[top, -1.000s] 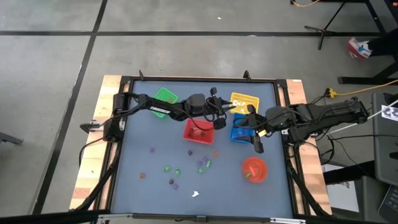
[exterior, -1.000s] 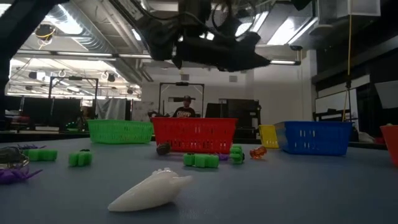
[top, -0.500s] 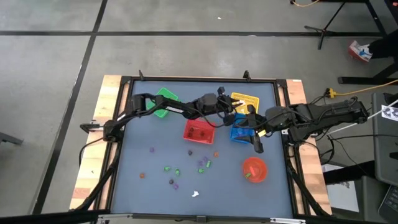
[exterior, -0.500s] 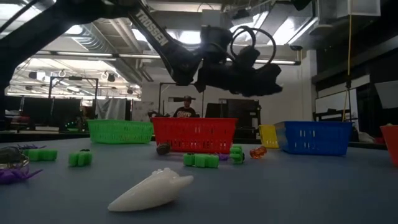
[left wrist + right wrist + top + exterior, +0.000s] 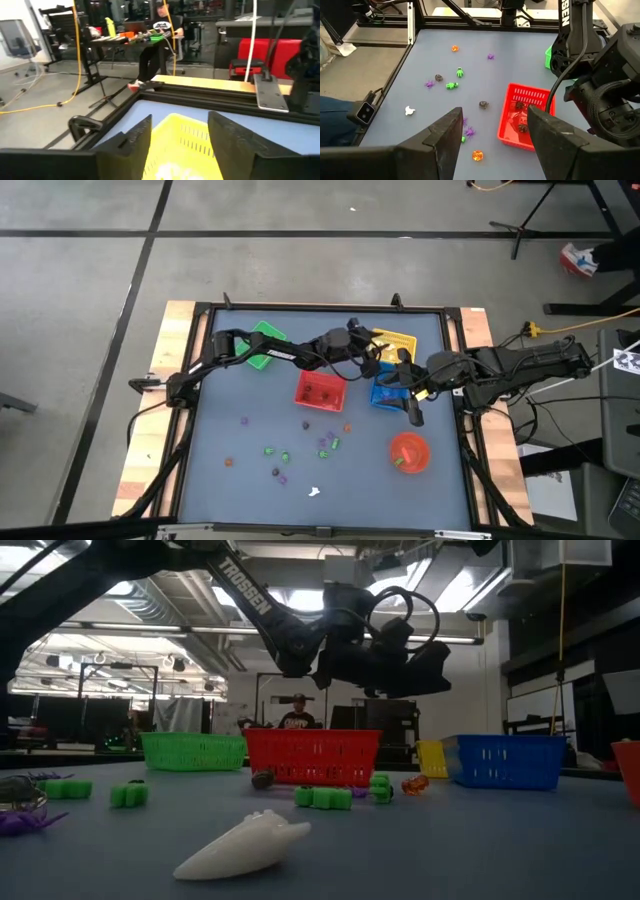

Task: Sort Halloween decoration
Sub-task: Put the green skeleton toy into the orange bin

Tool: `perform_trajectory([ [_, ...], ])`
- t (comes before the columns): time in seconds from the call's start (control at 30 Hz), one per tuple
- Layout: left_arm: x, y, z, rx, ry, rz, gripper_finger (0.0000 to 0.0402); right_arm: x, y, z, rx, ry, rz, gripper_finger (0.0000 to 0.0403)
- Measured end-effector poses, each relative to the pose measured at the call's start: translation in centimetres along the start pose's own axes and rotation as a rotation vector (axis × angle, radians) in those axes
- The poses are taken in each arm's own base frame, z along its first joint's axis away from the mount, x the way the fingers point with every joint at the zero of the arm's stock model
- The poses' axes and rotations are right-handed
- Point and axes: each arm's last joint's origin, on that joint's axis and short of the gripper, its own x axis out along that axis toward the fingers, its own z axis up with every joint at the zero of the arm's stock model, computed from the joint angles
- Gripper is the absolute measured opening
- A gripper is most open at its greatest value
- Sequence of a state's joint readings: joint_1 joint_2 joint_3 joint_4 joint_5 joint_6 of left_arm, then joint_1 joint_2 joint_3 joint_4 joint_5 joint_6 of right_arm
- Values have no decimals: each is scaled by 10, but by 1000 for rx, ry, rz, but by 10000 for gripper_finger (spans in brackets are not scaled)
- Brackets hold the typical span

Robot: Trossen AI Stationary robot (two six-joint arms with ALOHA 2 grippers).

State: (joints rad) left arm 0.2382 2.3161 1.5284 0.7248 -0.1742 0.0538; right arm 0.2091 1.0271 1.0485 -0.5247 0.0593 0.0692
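The Halloween decoration is scattered over the blue table: green [image 5: 270,450], purple [image 5: 245,420], orange [image 5: 347,428] and white [image 5: 313,491] trinkets, with a white cone-shaped one [image 5: 245,845] closest in the low view. Dark trinkets lie in the red basket [image 5: 320,390]. My left gripper [image 5: 368,345] reaches level over the near-left rim of the yellow basket [image 5: 180,145]. It stands open [image 5: 180,120] with nothing between its fingers. White pieces [image 5: 170,172] lie in that basket. My right gripper [image 5: 495,130] waits open above the blue basket [image 5: 385,392].
A green basket [image 5: 265,338] stands at the far left and a round red bowl [image 5: 408,452] at the near right. The four baskets stand in the table's far half. A person [image 5: 296,715] sits beyond the table's far edge.
My left gripper has moved a little toward the table's far right, sinking over the yellow basket. There it has opened. My right arm has kept still.
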Motion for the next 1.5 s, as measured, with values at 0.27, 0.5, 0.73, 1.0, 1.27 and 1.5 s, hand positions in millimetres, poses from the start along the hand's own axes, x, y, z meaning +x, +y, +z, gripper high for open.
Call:
perform_trajectory([
  [0.27, -1, -5, 1, -48, -2, -2, 218, 0, 0, 0, 0, 0, 0, 221],
  [0.5, -8, -22, 14, -49, 1, -48, 220, 0, 0, 0, 1, -1, 0, 221],
  [0.73, -29, -48, 44, -13, 140, -217, 220, -4, 0, 0, 1, -5, 1, 221],
  [1.0, -86, -72, 71, 118, 548, -346, 220, -4, 0, -4, -2, 36, -2, 221],
  [1.27, -154, -122, 85, 177, 753, -479, 220, -5, -1, -6, 0, 57, -4, 221],
  [1.5, -216, -156, 66, 109, 844, -505, 220, -4, -1, -6, 0, 56, -4, 221],
])
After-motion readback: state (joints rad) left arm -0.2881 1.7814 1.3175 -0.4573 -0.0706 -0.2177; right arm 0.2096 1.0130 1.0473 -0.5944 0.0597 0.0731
